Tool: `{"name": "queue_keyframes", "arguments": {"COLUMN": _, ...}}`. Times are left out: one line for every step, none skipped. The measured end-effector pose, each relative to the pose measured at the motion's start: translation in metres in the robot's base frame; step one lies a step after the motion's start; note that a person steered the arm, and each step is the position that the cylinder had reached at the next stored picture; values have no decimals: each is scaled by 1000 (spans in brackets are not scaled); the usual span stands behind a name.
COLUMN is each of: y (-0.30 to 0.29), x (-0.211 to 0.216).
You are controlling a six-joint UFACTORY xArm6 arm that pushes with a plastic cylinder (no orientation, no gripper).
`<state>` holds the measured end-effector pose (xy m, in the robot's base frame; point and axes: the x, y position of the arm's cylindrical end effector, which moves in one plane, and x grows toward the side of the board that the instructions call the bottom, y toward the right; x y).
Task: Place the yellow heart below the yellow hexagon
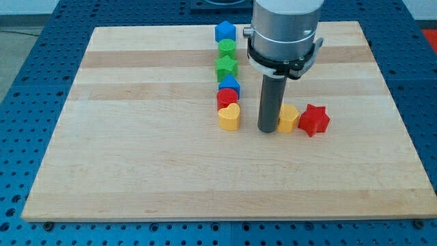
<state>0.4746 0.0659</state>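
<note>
Wooden board [136,171] on a blue perforated table [27,68]. A column of blocks at upper centre runs downward: blue block [224,31], green block [227,48], green star [226,66], blue block [230,85], red block [227,98], yellow heart [229,117]. My tip [267,129] stands right of the heart, touching the yellow hexagon [289,117]. A red star [313,120] adjoins the hexagon's right side.

Blocks are showing solid colours: yellow heart [229,117], yellow hexagon [289,117], red star [313,120], red block [227,98], two blue [225,31] [230,85], two green [227,48] [226,67]. Board [136,137] is showing pale striped wood.
</note>
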Motion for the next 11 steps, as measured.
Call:
{"name": "queue_keyframes", "arguments": {"y": 0, "x": 0}}
{"name": "queue_keyframes", "arguments": {"y": -14, "x": 37}}
{"name": "queue_keyframes", "arguments": {"y": -75, "x": 48}}
{"name": "queue_keyframes", "arguments": {"y": -165, "x": 30}}
{"name": "queue_keyframes", "arguments": {"y": -195, "x": -14}}
{"name": "queue_keyframes", "arguments": {"y": -147, "x": -42}}
{"name": "queue_keyframes", "arguments": {"y": -108, "x": -35}}
{"name": "queue_keyframes", "arguments": {"y": -85, "x": -23}}
{"name": "queue_keyframes", "arguments": {"y": -49, "x": -16}}
{"name": "queue_keyframes", "arguments": {"y": -42, "x": -8}}
{"name": "queue_keyframes", "arguments": {"y": -45, "x": -3}}
